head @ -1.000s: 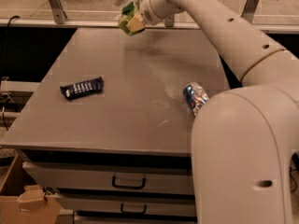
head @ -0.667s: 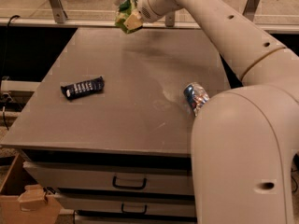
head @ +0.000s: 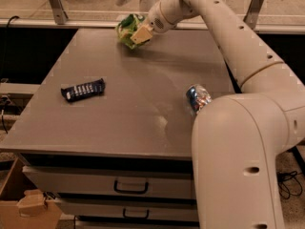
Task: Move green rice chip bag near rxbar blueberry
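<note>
Lower than before, the gripper point(head: 139, 33) pinches the green rice chip bag point(head: 126, 27), partly covering it.

Cream rounded arm point(head: 238, 46) (small holes point(head: 251, 170)), tan gripper point(head: 136, 32) upper-centre

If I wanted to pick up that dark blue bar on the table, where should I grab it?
Pinch the rxbar blueberry across its narrow middle, coming straight down from above. It lies flat on the table, long and thin, so the long edges are probably easiest to squeeze. The gripper is over the far edge, shut on the green rice chip bag.
</note>
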`<state>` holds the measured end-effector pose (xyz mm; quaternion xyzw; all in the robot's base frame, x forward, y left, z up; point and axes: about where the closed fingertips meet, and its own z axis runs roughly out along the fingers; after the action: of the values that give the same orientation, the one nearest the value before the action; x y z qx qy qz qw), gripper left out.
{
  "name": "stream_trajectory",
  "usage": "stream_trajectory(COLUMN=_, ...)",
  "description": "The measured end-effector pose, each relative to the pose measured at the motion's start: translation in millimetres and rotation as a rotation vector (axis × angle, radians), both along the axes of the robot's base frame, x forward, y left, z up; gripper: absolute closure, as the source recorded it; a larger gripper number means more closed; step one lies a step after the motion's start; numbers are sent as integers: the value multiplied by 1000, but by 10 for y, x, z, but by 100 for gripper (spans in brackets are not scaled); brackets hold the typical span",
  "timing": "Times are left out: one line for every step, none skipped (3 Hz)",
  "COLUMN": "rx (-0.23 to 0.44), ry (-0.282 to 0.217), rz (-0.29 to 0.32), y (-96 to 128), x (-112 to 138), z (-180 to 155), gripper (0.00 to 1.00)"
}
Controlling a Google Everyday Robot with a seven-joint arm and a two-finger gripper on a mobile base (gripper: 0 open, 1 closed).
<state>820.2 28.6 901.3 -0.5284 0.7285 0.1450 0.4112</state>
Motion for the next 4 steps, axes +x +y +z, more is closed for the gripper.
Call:
stream_trajectory(rx=-55, ry=59, rz=141, y=-129, x=-309, z=-159, gripper=100)
stream_trajectory(rx=-104, ry=141, rz=286, y=-148, x=-737, z=-257, gripper=100)
stream_trajectory(rx=-160, ry=215, rz=390, y=-216, x=-1089, z=-372, gripper=100)
stream_trajectory(rx=-181, ry=269, rz=469, y=-221, x=-1309, z=-460, gripper=100)
